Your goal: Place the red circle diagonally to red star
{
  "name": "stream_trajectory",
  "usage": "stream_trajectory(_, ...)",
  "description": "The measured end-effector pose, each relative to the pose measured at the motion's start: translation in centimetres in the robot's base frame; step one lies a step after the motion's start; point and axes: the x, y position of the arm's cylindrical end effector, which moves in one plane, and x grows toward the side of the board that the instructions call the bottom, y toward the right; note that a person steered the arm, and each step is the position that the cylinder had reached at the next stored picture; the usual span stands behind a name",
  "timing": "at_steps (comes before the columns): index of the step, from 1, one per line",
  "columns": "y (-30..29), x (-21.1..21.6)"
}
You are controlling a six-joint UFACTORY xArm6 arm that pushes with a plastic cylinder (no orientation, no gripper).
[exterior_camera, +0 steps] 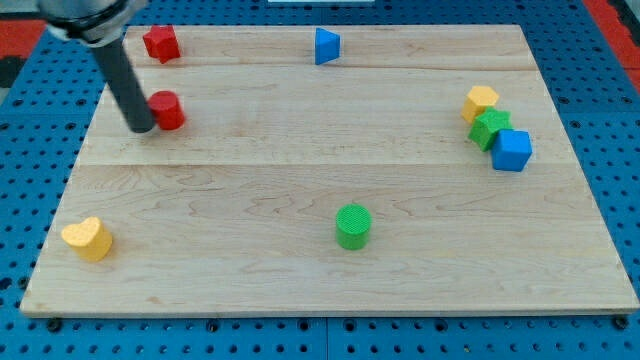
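Tip [141,128] parked right against the left side of the red circle [167,110], touching or as good as touching. No pincer on this rig, just the straight dark rod, so nothing to open, close or grip: contact only, and only with that one block.

Red circle sitting near the upper left of the wooden surface [300,180], just below the red star [160,44] and a hair to its right. Almost straight underneath at this point, not really diagonal yet by the look of it.

Further out: blue triangle-ish block [326,46] along the top edge, green cylinder [353,226] down toward the bottom middle, yellow heart-looking block [88,239] at bottom left. Over at the right, a tight cluster of yellow block [480,102], green block [490,129] and blue cube [512,150], well away from the action.

Things that could go sideways:
- Round block, thin rod. Any off-centre push probably lets the circle roll off around the tip instead of going straight.
- Pushing with any upward drift risks bumping the star and shifting the reference itself.
- Overshooting right leaves it too far off to read as diagonal.
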Motion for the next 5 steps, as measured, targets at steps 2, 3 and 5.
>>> stream_trajectory(2, 8.7, -3.4)
stream_trajectory(3, 10.5, -3.8)
stream_trajectory(5, 7.9, 2.1)
